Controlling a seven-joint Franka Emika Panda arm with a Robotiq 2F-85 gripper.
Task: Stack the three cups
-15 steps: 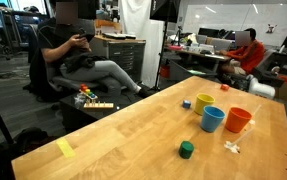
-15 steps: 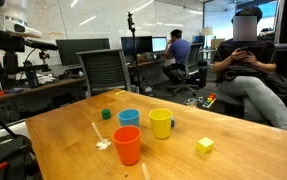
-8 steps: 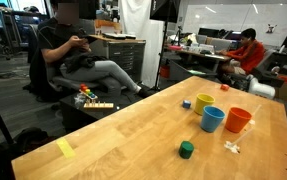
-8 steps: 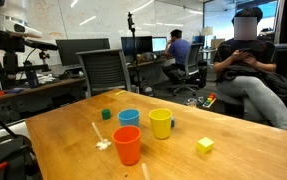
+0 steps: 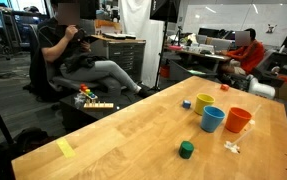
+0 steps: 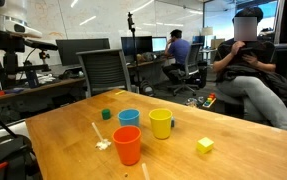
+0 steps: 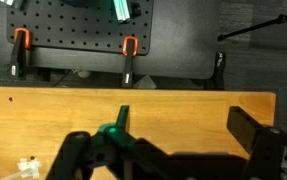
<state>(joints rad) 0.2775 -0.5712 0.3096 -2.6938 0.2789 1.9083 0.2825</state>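
Observation:
Three cups stand upright and apart on the wooden table. The yellow cup (image 5: 204, 102) (image 6: 160, 123), the blue cup (image 5: 213, 119) (image 6: 129, 119) and the orange-red cup (image 5: 238, 120) (image 6: 127, 146) show in both exterior views. None is inside another. My gripper (image 7: 163, 150) shows in the wrist view and the second exterior view. It is open and empty above bare table near an edge. Only a sliver of the orange-red cup shows in the wrist view. Part of the arm shows in the second exterior view.
A dark green block (image 5: 186, 149) (image 6: 106, 114), a yellow block (image 6: 205, 145), a tiny blue block (image 5: 186, 103) and a white scrap (image 5: 231, 147) (image 6: 103, 144) lie on the table. A black pegboard with orange clamps (image 7: 129, 46) stands beyond the table edge. People sit nearby.
The seated person in the background shifts the arms a little. The cups and blocks have not moved.

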